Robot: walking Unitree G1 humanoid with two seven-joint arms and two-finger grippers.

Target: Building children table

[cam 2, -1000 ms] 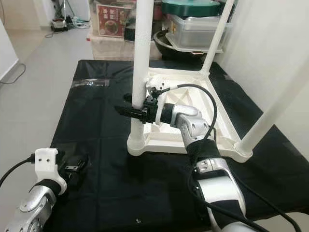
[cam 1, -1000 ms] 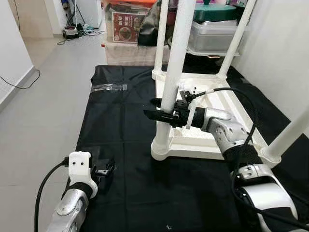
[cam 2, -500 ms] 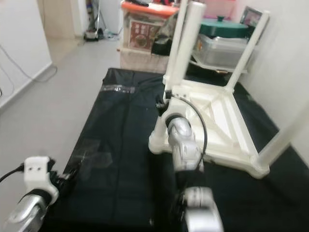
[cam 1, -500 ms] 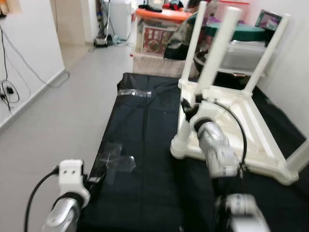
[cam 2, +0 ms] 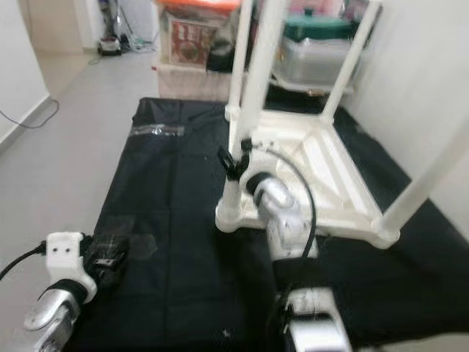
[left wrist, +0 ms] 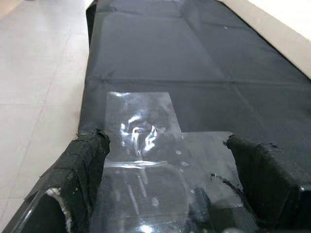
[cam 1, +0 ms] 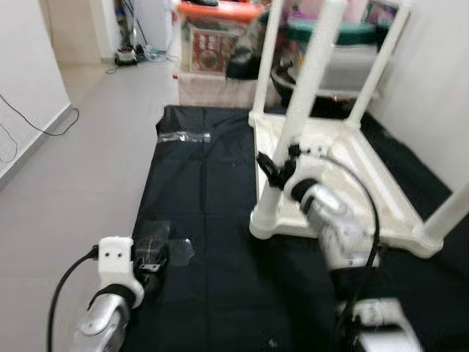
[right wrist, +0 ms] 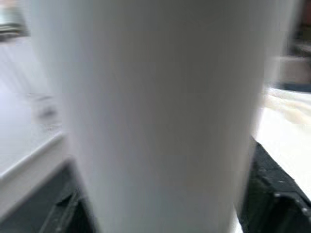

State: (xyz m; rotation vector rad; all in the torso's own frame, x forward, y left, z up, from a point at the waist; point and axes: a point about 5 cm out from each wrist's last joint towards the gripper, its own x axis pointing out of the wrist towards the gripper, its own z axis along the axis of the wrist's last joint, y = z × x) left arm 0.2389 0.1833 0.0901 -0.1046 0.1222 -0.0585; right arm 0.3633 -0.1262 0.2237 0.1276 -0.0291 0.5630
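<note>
Storage boxes (cam 1: 220, 44) behind upturned table (cam 1: 344, 158), right gripper (cam 1: 272, 170) around near leg (cam 1: 300, 117)

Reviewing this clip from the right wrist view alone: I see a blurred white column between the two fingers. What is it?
Observer: A table leg of the upturned white children's table; the right gripper grips it low down.
Operator: Where does the table lie?
Observer: On a black cloth spread over a work table.
Operator: And the left arm?
Observer: The left gripper rests open on a clear plastic wrapper near the cloth's edge.
</note>
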